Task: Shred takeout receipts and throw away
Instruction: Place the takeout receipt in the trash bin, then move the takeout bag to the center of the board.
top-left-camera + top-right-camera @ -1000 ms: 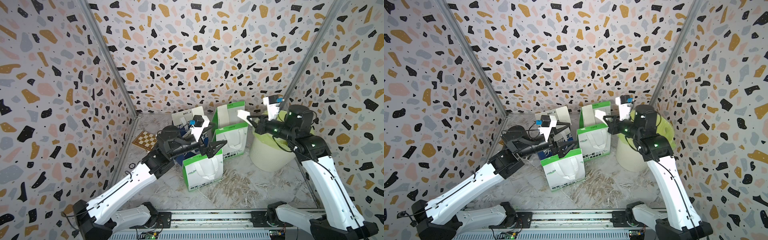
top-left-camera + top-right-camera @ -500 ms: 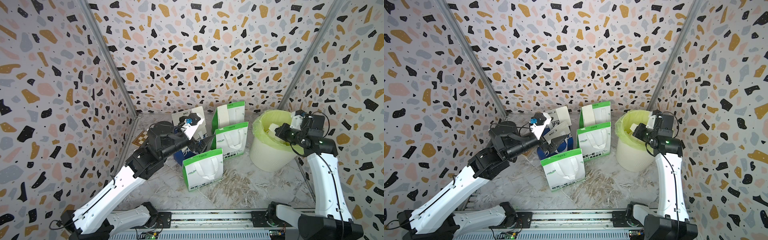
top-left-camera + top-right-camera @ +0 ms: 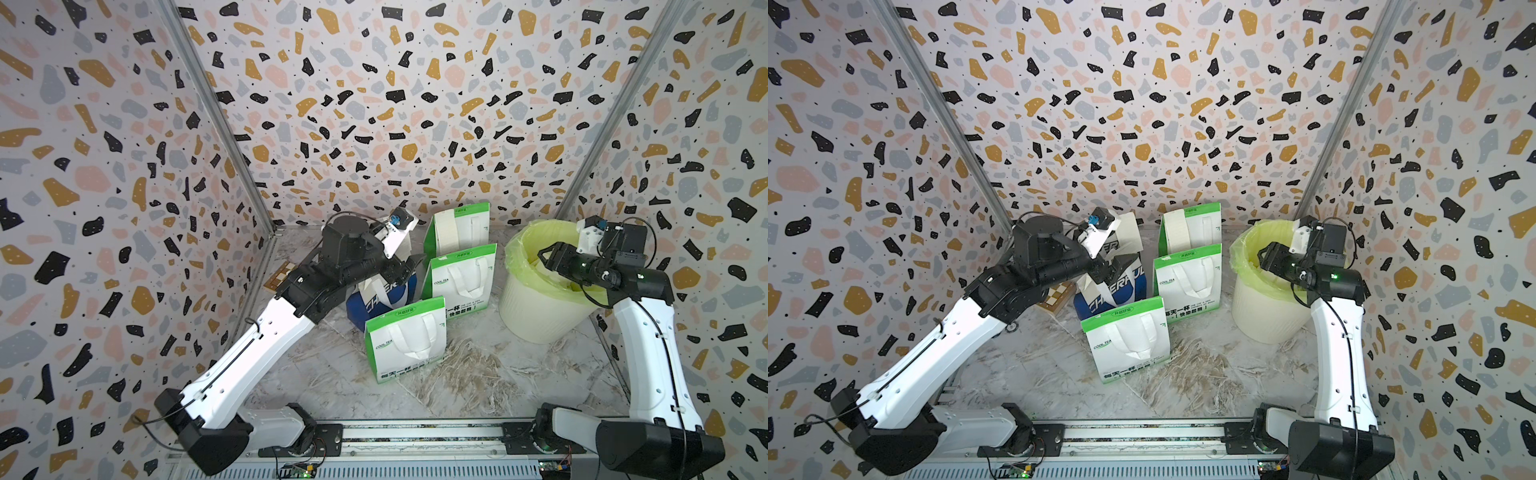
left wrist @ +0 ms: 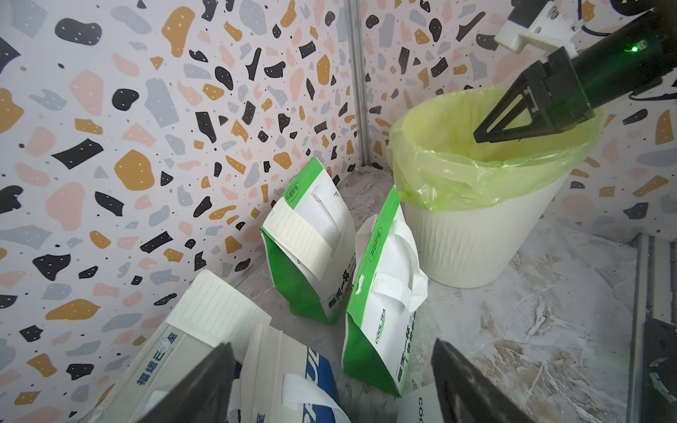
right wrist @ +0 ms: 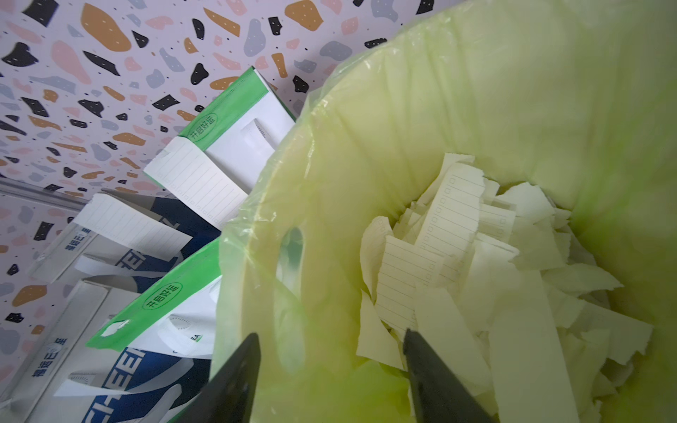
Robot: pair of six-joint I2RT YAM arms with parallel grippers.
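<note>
One takeout receipt (image 3: 444,230) (image 3: 1177,230) (image 4: 300,234) (image 5: 198,179), a lined cream slip, is stuck on the rear green-and-white bag. A second slip (image 4: 216,311) (image 5: 124,223) (image 3: 1129,232) hangs on the rear blue-and-white bag. Torn pieces (image 5: 439,256) lie heaped inside the lined bin (image 3: 536,307) (image 3: 1266,311) (image 4: 476,241). My right gripper (image 3: 544,255) (image 3: 1264,253) (image 5: 329,335) (image 4: 487,133) hovers over the bin mouth, open and holding nothing. Above the front blue-and-white bag (image 3: 382,299), my left gripper (image 3: 409,266) (image 3: 1117,266) (image 4: 331,366) is open with nothing between its fingers.
Two more green-and-white bags stand on the marble floor, one in the middle (image 3: 461,278) and one in front (image 3: 405,340). A small checkered board (image 3: 277,278) lies by the left wall. Patterned walls close in on three sides.
My right gripper swung from the middle to above the bin and opened, and the paper piece it held is gone from its jaws. My left gripper drew back from the front green bag.
</note>
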